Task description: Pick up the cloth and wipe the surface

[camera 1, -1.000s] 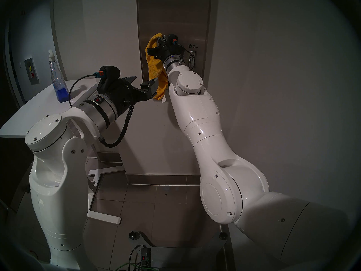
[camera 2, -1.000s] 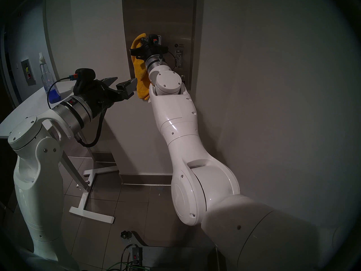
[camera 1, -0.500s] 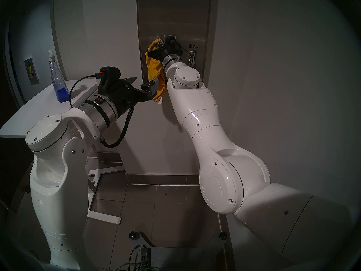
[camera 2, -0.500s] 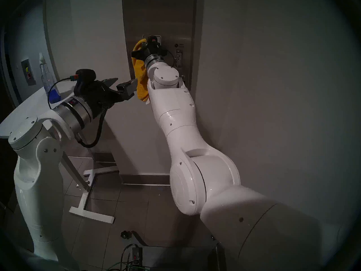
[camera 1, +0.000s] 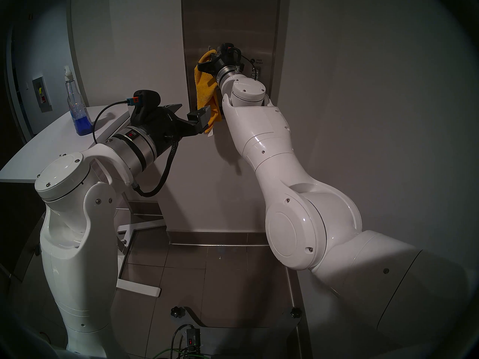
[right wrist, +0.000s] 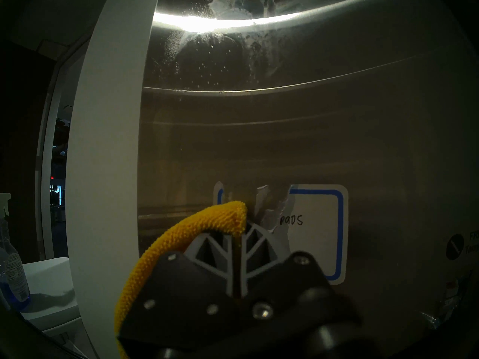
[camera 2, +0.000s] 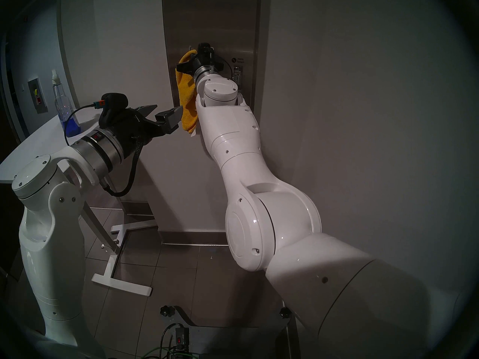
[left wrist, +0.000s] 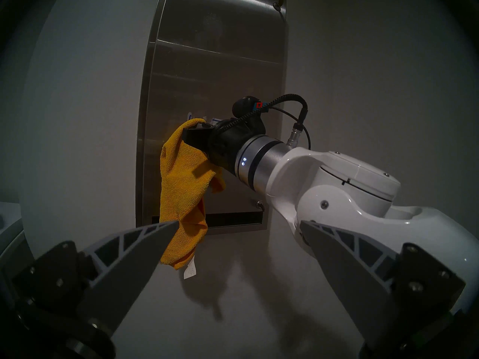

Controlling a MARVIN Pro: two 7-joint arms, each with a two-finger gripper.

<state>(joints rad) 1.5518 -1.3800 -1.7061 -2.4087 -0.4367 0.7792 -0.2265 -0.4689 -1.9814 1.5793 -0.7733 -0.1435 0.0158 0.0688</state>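
While the cloth [left wrist: 181,185] is clamped in the right pincer [right wrist: 239,244] against the steel panel [left wrist: 217,73], smears higher up remain unwiped; the left pincer [left wrist: 238,236] is held apart, empty.

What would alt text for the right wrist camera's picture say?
A shut tool pinches a yellow cloth close to a steel panel, beside a torn blue-edged label. White smears mark the panel's top.

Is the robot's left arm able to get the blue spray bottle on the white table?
Probably yes: the spray bottle stands alone beside the left gripper, whose open fingers hold nothing.
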